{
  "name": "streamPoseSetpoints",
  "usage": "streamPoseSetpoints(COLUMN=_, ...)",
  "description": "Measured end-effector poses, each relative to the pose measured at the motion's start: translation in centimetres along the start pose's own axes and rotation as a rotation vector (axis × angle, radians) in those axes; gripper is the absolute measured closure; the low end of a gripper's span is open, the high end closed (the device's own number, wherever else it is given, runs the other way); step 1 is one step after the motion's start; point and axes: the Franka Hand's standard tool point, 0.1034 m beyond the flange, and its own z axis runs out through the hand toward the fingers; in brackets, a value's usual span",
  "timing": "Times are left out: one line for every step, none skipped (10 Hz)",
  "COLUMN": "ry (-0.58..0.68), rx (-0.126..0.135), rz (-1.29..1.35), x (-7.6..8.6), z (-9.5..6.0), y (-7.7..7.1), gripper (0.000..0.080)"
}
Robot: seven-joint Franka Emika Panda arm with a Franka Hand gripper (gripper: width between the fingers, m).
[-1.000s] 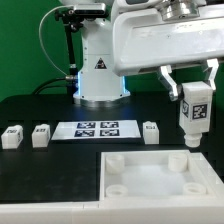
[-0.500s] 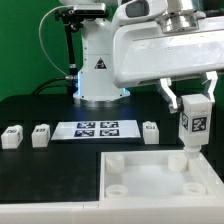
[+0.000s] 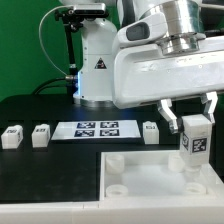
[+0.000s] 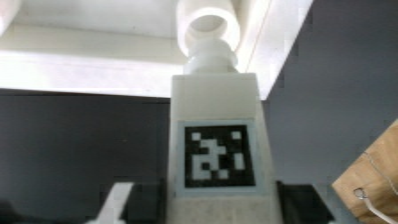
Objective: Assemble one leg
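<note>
In the exterior view, the claw hangs at the exterior view's right, clenched on the leg, which stands upright between the fingers with its black-and-white tag facing the camera. The leg's lower end is just above the near right corner socket of the large white panel on the exterior view's right; whether it touches the socket cannot be told. Behind the panel, on the black tabletop, the marker board lies flat, with two spare legs toward the exterior view's left of it and a third spare leg just beside it on the other side. In the wrist view, the leg fills the middle of the frame, gripped at its tagged end by the claw, and its narrow rounded tip lines up with a round socket in the white panel.
</note>
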Motion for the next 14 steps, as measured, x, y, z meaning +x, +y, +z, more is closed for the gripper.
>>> streamPoseSetpoints(ry=-0.005, rx=0.001, rz=0.001, x=-0.2, z=0.3, y=0.0, gripper=0.0508)
streamPoseSetpoints(ry=-0.008, rx=0.001, rz=0.001, x=-0.4, z=0.5, y=0.0, gripper=0.0508)
streamPoseSetpoints(ry=-0.007, rx=0.001, rz=0.002, x=-0.3, z=0.5, y=0.0, gripper=0.0508)
streamPoseSetpoints(ry=-0.007, rx=0.002, rz=0.001, x=-0.3, z=0.6, y=-0.1, gripper=0.0508)
streamPoseSetpoints(ry=-0.010, rx=0.002, rz=0.002, x=-0.4, z=0.8, y=-0.1, gripper=0.0508)
streamPoseSetpoints(ry=-0.015, rx=0.003, rz=0.003, x=-0.6, z=1.2, y=-0.1, gripper=0.0508)
streamPoseSetpoints(ry=-0.020, rx=0.003, rz=0.004, x=-0.8, z=1.4, y=0.0, gripper=0.0508)
streamPoseSetpoints(ry=-0.023, rx=0.003, rz=0.005, x=-1.0, z=1.7, y=0.0, gripper=0.0508)
streamPoseSetpoints(ry=-0.021, rx=0.004, rz=0.005, x=-1.0, z=1.8, y=-0.1, gripper=0.0508)
streamPoseSetpoints(ry=-0.023, rx=0.005, rz=0.004, x=-1.1, z=2.1, y=-0.2, gripper=0.0508)
streamPoseSetpoints(ry=-0.028, rx=0.006, rz=0.003, x=-1.4, z=2.3, y=-0.2, gripper=0.0508)
streamPoseSetpoints(ry=-0.030, rx=0.006, rz=0.003, x=-1.5, z=2.5, y=-0.3, gripper=0.0508)
streamPoseSetpoints(ry=-0.019, rx=0.006, rz=0.003, x=-1.6, z=2.5, y=-0.3, gripper=0.0508)
streamPoseSetpoints(ry=-0.011, rx=0.005, rz=0.002, x=-1.6, z=2.5, y=-0.3, gripper=0.0508)
